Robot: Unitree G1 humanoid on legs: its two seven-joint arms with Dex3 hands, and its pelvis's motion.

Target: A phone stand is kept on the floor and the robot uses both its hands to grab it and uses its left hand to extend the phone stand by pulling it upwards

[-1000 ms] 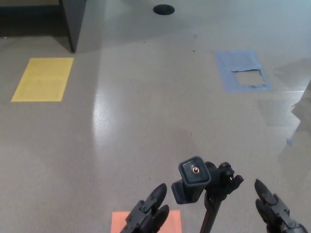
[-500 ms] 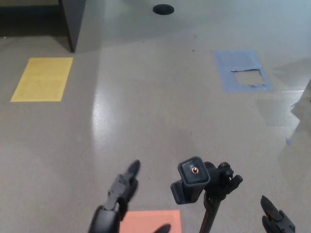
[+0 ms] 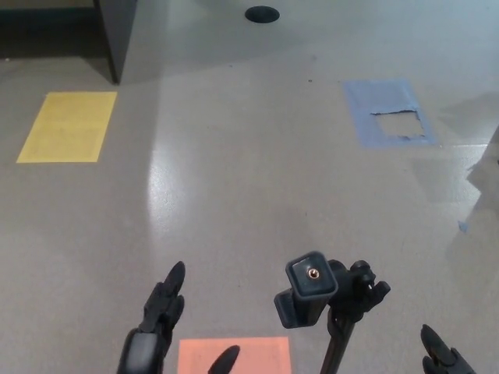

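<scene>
The black phone stand (image 3: 323,300) rises from the bottom edge of the head view, right of centre, its square mount plate with a brass screw facing up. My left hand (image 3: 160,331) is at the lower left of the stand, apart from it, open, with fingers spread and the thumb tip over the orange patch. Only a fingertip of my right hand (image 3: 443,360) shows at the bottom right, clear of the stand. Nothing touches the stand.
Grey polished floor. An orange patch (image 3: 257,354) lies by the stand's base, a yellow rectangle (image 3: 69,126) at left, a blue taped patch (image 3: 386,113) at upper right. A dark cabinet corner (image 3: 117,35) and a black round disc (image 3: 262,14) sit at the top.
My left hand has swung left and away from the stand. My right hand has dropped lower, almost out of the picture. The stand has not moved.
</scene>
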